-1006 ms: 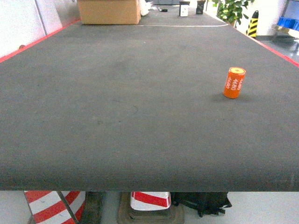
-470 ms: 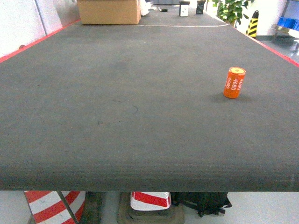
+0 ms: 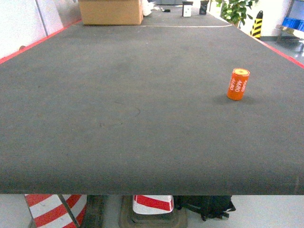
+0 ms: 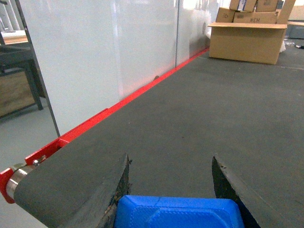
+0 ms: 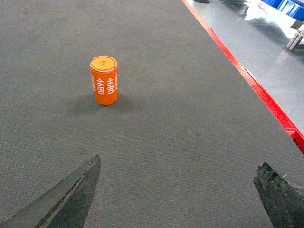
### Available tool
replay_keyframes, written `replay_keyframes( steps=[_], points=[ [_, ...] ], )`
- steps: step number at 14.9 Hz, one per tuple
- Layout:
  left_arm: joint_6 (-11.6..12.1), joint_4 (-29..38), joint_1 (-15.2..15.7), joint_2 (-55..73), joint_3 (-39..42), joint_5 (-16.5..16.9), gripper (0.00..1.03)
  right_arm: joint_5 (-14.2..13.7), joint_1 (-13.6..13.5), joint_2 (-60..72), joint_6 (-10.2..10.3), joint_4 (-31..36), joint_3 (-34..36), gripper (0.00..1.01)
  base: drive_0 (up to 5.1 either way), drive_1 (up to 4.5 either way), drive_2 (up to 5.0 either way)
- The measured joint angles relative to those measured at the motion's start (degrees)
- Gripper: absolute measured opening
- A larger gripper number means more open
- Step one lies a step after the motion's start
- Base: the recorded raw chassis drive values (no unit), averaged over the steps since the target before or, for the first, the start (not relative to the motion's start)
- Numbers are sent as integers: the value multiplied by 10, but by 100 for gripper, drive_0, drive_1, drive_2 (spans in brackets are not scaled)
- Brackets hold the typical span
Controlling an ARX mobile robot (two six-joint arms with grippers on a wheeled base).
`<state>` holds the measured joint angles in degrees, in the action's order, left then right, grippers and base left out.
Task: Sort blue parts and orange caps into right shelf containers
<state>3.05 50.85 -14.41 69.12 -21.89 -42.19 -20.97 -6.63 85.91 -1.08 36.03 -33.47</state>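
One orange cap [image 3: 238,84] marked "4680" stands upright on the dark table [image 3: 118,118], right of the middle. Neither gripper shows in the head view. In the right wrist view the orange cap [image 5: 104,80] stands ahead and to the left of my right gripper [image 5: 179,164], which is wide open over bare mat. My left gripper [image 4: 171,164] is shut on a blue part [image 4: 175,213] that fills the gap between its fingers low in that view. Blue containers [image 3: 292,22] show partly at the far right, beyond the table.
A cardboard box [image 3: 110,12] sits at the table's far end, with small items beside it. Red edging [image 5: 247,78] runs along both long sides. A white wall panel [image 4: 95,57] stands at the left. A striped barrier base [image 3: 152,203] is under the front edge.
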Motion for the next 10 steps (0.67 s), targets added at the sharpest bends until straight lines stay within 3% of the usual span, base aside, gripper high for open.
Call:
replay_keyframes(
  steps=[8, 9, 10],
  points=[
    [0, 0, 0, 0, 0, 0, 41, 0, 0, 0, 0, 0, 0, 98, 0, 0, 0],
    [0, 0, 0, 0, 0, 0, 41, -32, -7, 0, 10, -56, -14, 98, 0, 0, 0],
    [0, 0, 0, 0, 0, 0, 41, -101, -13, 6, 22, -111, -37, 98, 0, 0, 0]
  ],
)
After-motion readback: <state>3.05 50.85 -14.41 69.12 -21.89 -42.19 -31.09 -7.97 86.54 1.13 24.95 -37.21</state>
